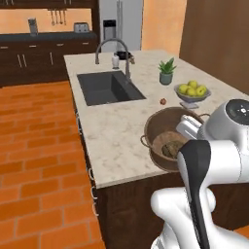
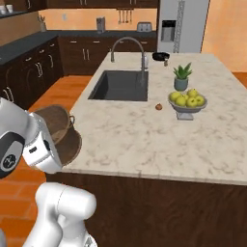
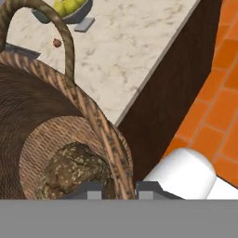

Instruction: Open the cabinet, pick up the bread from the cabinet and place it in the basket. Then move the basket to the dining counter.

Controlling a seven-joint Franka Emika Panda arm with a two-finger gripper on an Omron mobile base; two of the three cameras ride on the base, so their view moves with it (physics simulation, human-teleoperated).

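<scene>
A kitchen with orange brick flooring and dark cabinetry surrounds the beige marbled table [image 1: 116, 131], which carries a dark sink [image 1: 109, 86] with a curved faucet [image 1: 113, 48], a small potted plant [image 1: 167, 71], a grey bowl of green apples [image 1: 192, 91] and a tiny brown ball [image 1: 162, 101] just beside that bowl. The basket [image 1: 160, 127] is held over the near edge of the table, its rim reaching out past the edge in the right base view. The bread [image 3: 72, 169] lies on the basket's woven bottom. The fingers [image 3: 119, 189] stand narrowly apart, one inside and one outside the basket's wall, clamped on its rim.
</scene>
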